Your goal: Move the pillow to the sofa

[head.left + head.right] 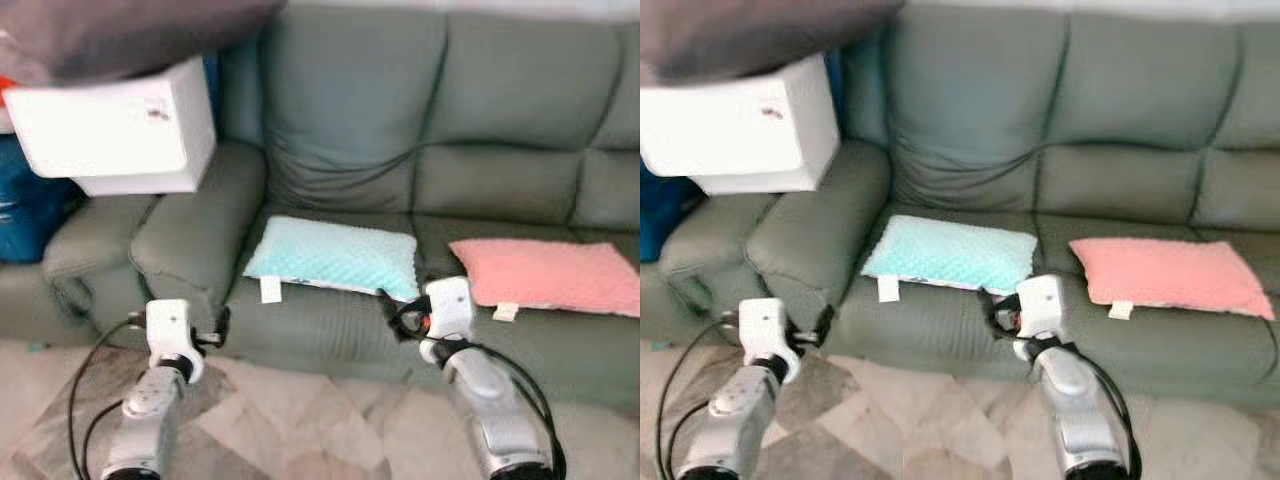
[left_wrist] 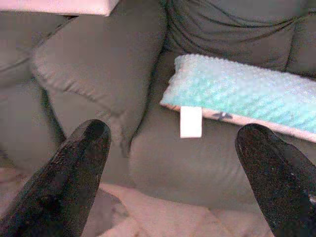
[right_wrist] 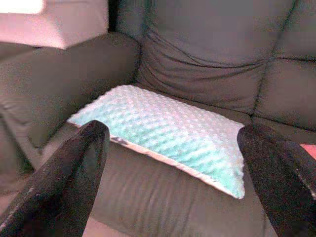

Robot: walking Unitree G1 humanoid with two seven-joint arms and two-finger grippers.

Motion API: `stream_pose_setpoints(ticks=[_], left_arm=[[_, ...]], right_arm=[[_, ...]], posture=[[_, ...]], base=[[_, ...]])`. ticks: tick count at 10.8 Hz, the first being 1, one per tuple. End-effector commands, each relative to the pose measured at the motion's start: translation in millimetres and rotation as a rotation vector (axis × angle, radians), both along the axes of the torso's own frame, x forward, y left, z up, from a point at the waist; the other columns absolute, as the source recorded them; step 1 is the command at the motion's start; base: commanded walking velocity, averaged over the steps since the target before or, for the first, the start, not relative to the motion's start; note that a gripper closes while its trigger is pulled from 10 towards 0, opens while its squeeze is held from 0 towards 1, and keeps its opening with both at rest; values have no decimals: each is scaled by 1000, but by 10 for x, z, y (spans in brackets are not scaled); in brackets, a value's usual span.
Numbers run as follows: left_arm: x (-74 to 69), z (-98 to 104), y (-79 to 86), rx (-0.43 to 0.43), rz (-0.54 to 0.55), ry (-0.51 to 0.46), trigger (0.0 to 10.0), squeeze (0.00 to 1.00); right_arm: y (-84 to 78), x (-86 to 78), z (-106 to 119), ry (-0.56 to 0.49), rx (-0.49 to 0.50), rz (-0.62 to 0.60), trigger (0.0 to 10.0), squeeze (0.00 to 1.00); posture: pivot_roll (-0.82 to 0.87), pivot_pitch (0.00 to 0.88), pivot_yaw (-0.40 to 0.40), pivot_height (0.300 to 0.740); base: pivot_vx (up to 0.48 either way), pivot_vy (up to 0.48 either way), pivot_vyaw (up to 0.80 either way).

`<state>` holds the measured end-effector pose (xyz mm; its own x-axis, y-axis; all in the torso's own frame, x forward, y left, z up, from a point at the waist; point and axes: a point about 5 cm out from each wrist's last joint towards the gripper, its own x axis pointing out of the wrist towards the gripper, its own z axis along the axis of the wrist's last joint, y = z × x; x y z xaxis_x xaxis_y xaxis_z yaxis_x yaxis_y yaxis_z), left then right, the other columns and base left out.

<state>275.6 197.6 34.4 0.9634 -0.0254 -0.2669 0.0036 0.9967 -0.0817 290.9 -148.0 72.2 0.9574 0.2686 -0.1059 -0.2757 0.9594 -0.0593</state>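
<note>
Status: teal pillow [image 1: 333, 257] lying flat on the left seat cushion of the grey-green sofa [image 1: 480, 130], white tag [image 1: 270, 290] hanging over the front edge. Pink pillow [image 1: 548, 276] flat on the next seat to the right, well apart from the teal one. White box [image 1: 120, 125] resting on the sofa's armrest, dark cloth [image 1: 120, 35] draped over its top.

Left gripper [image 2: 173, 158]: fingers spread wide, empty, held low in front of the armrest and the seat's left front corner. Right gripper [image 3: 170, 163]: fingers likewise wide apart, empty, held just before the seat front near the teal pillow's right corner. No contact with either pillow.

Judged state of task: both pillows already seated on the sofa; placement appears done, release complete or nearly so.

Procedure for the step in hand:
- Keep both sets of fingers apart while backing away; avoid snagging the white tag or the pillow's near corner.
- Withdraw straight back from the seat front, not sideways, to avoid dragging the teal pillow off the edge.
- Watch the cables at the wrists; keep clear of the cushion edge.
- Confirm the pillow sits fully on the cushion, with no overhang beyond the tag.
</note>
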Motion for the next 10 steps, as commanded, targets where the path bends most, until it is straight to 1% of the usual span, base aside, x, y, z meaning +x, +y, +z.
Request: stream_pose_setpoints(ticks=[1,7,8,10], left_arm=[[0,-12,-50,4,-10,8,10000,0],[1,-5,-67,-7,-19,-3,10000,0],[2,-4,-71,-19,-21,-8,10000,0],[3,-2,-73,-10,-30,-9,10000,0]], right_arm=[[-58,6,6,0,-13,-16,10000,0],[-49,20,-8,6,-24,-9,10000,0],[-47,21,-10,6,-24,-8,10000,0],[-39,28,-14,9,-26,-5,10000,0]], posture=[[-151,18,9,740],[-152,23,2,740],[-152,23,2,740],[-152,22,2,740]], base=[[0,0,0],[0,0,0],[0,0,0],[0,0,0]])
